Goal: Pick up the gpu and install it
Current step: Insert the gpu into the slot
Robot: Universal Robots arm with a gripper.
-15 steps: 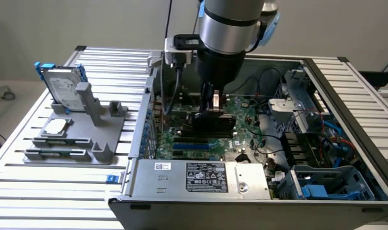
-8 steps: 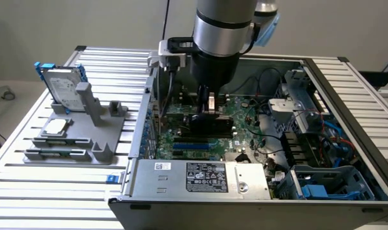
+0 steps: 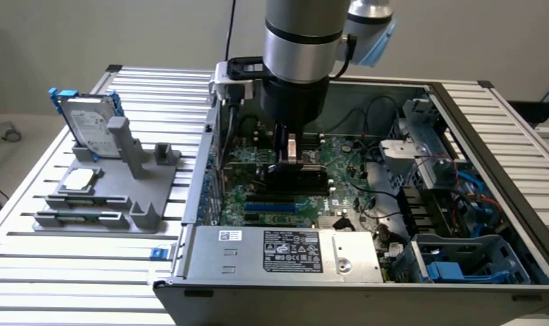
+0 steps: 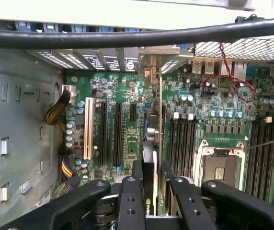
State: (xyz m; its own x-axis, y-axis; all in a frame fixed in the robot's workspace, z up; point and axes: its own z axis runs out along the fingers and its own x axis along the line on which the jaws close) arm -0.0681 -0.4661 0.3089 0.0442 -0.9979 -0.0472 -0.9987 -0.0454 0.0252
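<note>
My gripper [image 3: 290, 155] reaches down into the open computer case [image 3: 256, 282], over the green motherboard [image 3: 347, 183]. It is shut on the gpu [image 3: 298, 178], a black card standing on its long edge. In the wrist view the gpu [image 4: 154, 139] shows edge-on between the two black fingers [image 4: 130, 201], with the gripper [image 4: 152, 194] clamped on its upper edge. The card runs along an expansion slot beside the black slots [image 4: 118, 134]. Its silver bracket [image 4: 158, 53] meets the case's rear slot openings. Whether the card is fully seated I cannot tell.
A grey fixture [image 3: 152, 183] on the exterior view's left holds a silver hard drive in a blue frame [image 3: 86, 122], a chip [image 3: 79, 180] and memory sticks [image 3: 79, 217]. The power supply [image 3: 284, 252], cables [image 3: 392, 197] and a drive cage [image 3: 464, 261] crowd the case.
</note>
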